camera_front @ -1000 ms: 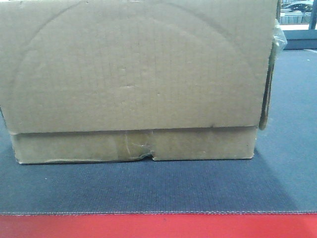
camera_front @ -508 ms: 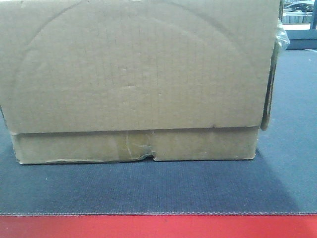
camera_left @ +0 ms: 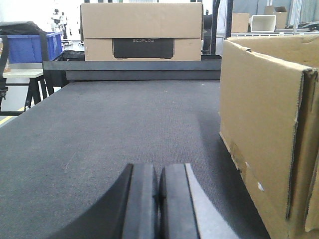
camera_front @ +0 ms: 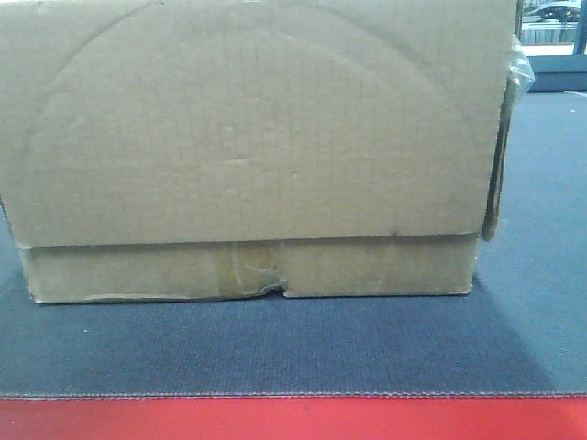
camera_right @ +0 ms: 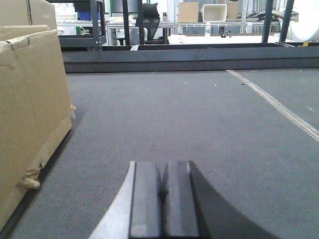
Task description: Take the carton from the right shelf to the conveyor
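The tan carton [camera_front: 248,147] stands on the dark woven conveyor [camera_front: 275,348], whose red strip [camera_front: 293,419] runs along the near edge. Its lower flap band shows clear tape and a small torn notch. In the left wrist view the carton [camera_left: 264,134] is at the right, and my left gripper [camera_left: 159,186] is shut and empty just above the belt [camera_left: 124,124], apart from the carton. In the right wrist view the carton [camera_right: 30,109] is at the left, and my right gripper [camera_right: 162,184] is shut and empty, also apart from it. The right shelf is out of view.
Another cardboard box [camera_left: 142,31] with a dark label stands beyond the belt's far end. Blue bins [camera_left: 32,46] sit at the far left. A seam [camera_right: 274,102] runs across the belt at the right. Racks and a chair [camera_right: 149,17] stand behind.
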### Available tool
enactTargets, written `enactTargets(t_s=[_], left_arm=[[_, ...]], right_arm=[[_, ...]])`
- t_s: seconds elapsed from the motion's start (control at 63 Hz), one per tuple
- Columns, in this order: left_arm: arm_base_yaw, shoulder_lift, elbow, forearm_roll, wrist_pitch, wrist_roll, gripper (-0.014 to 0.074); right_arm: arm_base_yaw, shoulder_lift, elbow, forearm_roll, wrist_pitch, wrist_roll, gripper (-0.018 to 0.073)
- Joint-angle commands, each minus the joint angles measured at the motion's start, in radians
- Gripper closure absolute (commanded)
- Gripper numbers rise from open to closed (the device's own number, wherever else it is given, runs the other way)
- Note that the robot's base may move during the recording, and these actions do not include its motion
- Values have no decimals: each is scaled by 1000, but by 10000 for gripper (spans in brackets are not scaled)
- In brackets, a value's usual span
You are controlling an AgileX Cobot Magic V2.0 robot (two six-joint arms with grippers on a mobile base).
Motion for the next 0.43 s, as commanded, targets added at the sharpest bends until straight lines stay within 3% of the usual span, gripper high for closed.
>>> enactTargets(t_s=[0.0, 0.413], left_arm=[[4, -4, -2, -6, -17, 0, 582], [4, -4, -2, -6, -17, 0, 582]], right_arm=[[3, -6, -1, -4, -16, -9, 634], [3, -6, -1, -4, -16, -9, 634]])
